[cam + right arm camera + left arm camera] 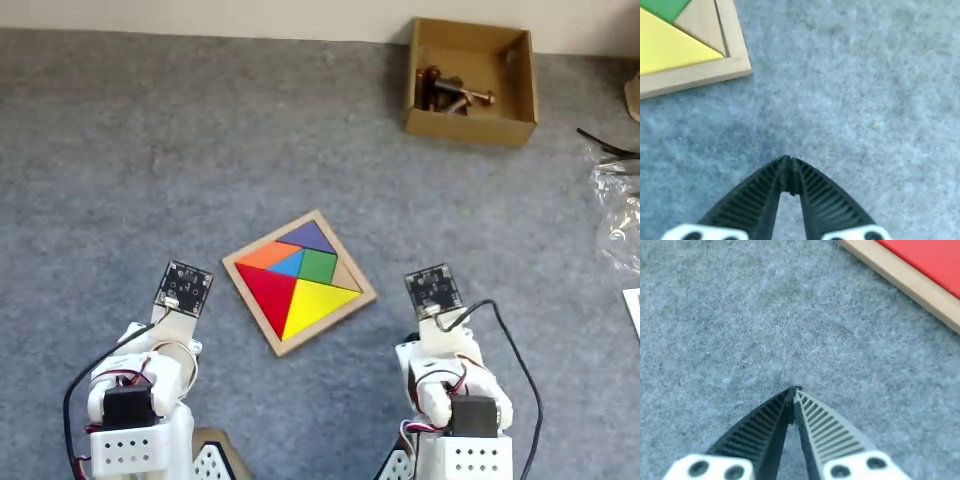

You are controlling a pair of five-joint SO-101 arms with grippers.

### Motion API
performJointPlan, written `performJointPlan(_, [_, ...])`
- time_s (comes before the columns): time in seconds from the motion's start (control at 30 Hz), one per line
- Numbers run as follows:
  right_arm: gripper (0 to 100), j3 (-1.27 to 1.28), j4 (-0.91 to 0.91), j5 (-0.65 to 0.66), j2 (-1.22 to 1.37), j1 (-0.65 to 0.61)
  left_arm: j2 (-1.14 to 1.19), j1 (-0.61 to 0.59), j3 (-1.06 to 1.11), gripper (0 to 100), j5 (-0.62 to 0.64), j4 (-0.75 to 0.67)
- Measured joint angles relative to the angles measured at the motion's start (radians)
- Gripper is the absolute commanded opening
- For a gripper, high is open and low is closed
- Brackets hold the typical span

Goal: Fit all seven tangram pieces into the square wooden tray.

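Seven flat coloured tangram pieces [315,300] fill one square wooden tray [283,349] on the grey felt table [120,150], between two arms.
The left gripper [795,389] and the right gripper [789,160] each have their ribbed fingers [770,192] pressed together on nothing, and the tray lies just ahead, apart from both.

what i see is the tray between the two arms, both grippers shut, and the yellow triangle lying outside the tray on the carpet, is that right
Not quite: the high view shows the yellow triangle inside the tray. The rest holds: the tray sits between the left gripper and right gripper, both shut.
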Motion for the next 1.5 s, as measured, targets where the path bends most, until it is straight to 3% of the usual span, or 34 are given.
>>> performJointPlan(0.33, [0.5, 0.0, 0.002, -0.244, 0.0, -0.025, 0.0, 0.0, 0.0, 1, 0.0, 0.0])
performJointPlan(0.6, [0.5, 0.0, 0.02, -0.256, 0.0, -0.114, 0.0, 0.0, 0.0, 1, 0.0, 0.0])
performJointPlan(1.5, [0.5, 0.0, 0.023, -0.256, 0.0, -0.114, 0.0, 0.0, 0.0, 1, 0.0, 0.0])
